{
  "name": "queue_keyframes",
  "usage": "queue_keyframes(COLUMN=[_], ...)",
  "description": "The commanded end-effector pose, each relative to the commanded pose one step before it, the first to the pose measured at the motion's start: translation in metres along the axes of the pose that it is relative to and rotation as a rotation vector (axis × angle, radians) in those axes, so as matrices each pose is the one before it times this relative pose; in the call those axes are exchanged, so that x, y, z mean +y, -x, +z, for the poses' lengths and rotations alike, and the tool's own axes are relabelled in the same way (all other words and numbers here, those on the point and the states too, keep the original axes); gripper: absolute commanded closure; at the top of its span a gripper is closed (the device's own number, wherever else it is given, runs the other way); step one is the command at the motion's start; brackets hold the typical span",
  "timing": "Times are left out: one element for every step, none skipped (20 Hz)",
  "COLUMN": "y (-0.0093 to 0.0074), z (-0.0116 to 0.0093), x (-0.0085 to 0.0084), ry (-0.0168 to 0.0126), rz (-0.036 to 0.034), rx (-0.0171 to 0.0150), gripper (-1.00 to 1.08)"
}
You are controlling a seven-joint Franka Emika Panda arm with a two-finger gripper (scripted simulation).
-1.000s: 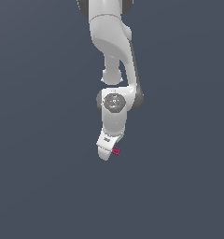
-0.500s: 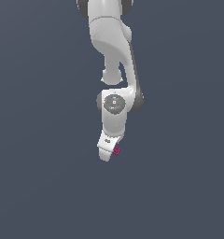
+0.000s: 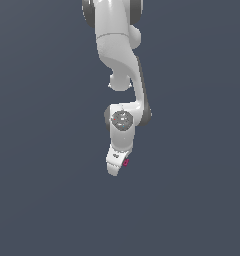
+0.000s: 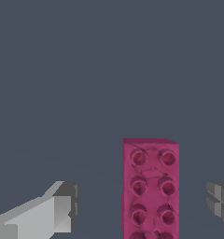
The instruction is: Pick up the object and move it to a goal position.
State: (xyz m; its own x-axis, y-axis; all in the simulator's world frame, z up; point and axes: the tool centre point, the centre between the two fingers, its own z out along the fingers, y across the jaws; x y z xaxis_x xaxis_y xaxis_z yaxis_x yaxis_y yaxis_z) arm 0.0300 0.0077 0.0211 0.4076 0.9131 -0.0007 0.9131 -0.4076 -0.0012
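Observation:
The object (image 4: 150,186) is a magenta-pink rectangular block with two rows of round studs. In the wrist view it lies between my gripper's (image 4: 142,203) two fingers, with a clear gap on each side. One light finger (image 4: 58,210) and one darker finger (image 4: 220,198) stand apart from it, so the gripper is open and touches nothing. In the exterior view the object (image 3: 125,162) is a tiny magenta speck beside the low end of the white gripper (image 3: 114,169), mostly hidden by the hand.
The white arm (image 3: 119,60) reaches down from the top of the exterior view. Around the gripper there is only a plain dark grey-blue surface (image 3: 47,190), with no other objects or edges in sight.
The gripper has sunk very slightly toward the object. The object has stayed where it was.

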Motion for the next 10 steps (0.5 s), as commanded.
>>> queue_keyframes(y=[-0.00009, -0.00012, -0.00017, -0.00008, 0.0, 0.0, 0.0, 0.0, 0.0, 0.0], z=[0.00739, 0.00122, 0.00051, 0.00008, 0.0, 0.0, 0.0, 0.0, 0.0, 0.0], x=[0.00063, 0.00032, 0.00032, 0.00014, 0.0, 0.0, 0.0, 0.0, 0.0, 0.0], ry=[0.00118, 0.0, 0.0, 0.0, 0.0, 0.0, 0.0, 0.0, 0.0, 0.0], rz=[-0.00047, 0.0, 0.0, 0.0, 0.0, 0.0, 0.0, 0.0, 0.0, 0.0], rx=[0.00041, 0.0, 0.0, 0.0, 0.0, 0.0, 0.0, 0.0, 0.0, 0.0], gripper=[-0.92, -0.92, -0.92, -0.92, 1.08, 1.08, 1.08, 1.08, 1.08, 1.08])
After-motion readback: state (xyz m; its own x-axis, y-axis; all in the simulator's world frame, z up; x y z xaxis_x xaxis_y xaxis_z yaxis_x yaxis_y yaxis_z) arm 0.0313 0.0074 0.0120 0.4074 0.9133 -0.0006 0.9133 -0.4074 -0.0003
